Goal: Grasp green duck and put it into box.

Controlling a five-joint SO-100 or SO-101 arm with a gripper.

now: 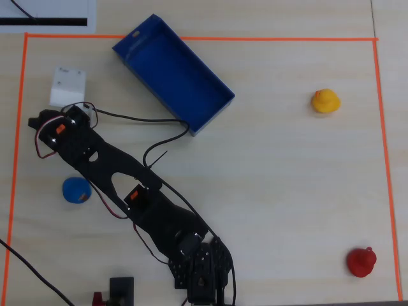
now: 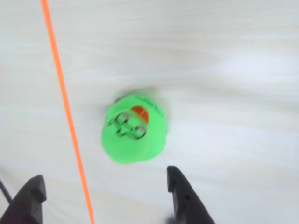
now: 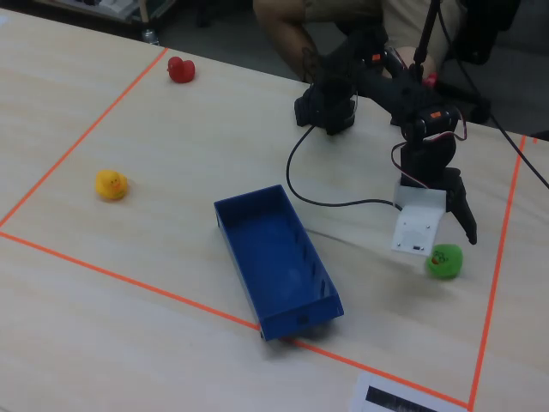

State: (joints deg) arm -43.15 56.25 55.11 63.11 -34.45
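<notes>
The green duck lies on the pale table just ahead of my gripper in the wrist view, slightly right of centre between the two dark fingertips. The jaws stand wide apart with nothing between them. From the fixed view the green duck sits right below the arm's white block, with a black finger hanging just above it. In the overhead view that white block hides the duck. The box, a long blue tray, lies empty to the right of the arm's end; in the fixed view the box is left of the duck.
Orange tape runs close to the duck's left and frames the work area. A blue duck sits beside the arm, a yellow duck and a red duck far right. A black cable trails near the box.
</notes>
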